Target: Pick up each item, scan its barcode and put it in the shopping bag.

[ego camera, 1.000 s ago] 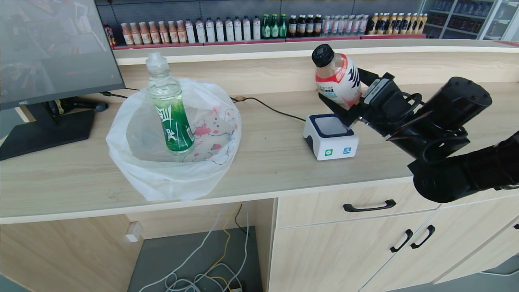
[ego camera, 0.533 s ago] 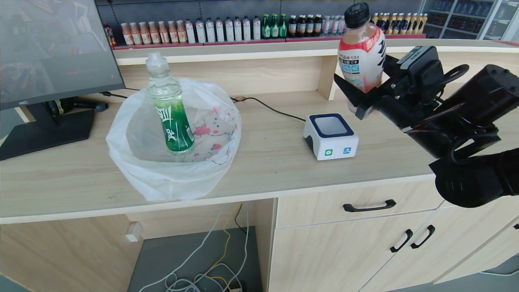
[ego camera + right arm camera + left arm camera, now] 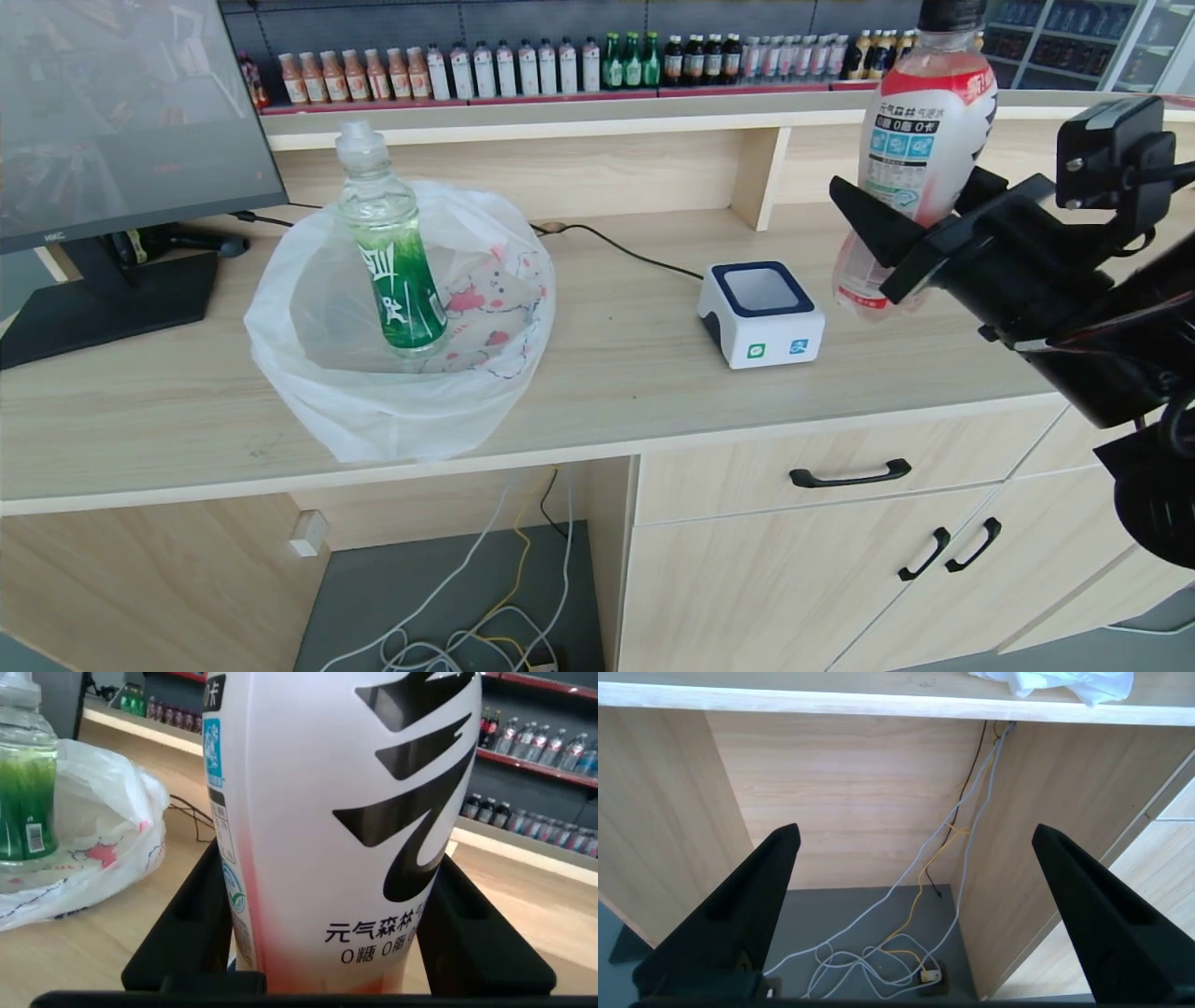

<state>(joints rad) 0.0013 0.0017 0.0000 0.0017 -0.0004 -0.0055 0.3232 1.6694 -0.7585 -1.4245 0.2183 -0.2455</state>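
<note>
Right claw (image 3: pixel 898 250) was clamped on the pink drink bottle (image 3: pixel 924 131) at its lower body, upright above the table's (image 3: pixel 607 392) right end. Judged full, rigid, smooth-labelled; mid-body grip advisable. Left claw (image 3: pixel 915 835) gaped, empty.

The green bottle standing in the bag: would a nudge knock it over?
Probably: the green bottle is tall, narrow and leans slightly. The thin shopping bag around it looks floppy, so likely gives little support. Once down, its round body would probably roll.
</note>
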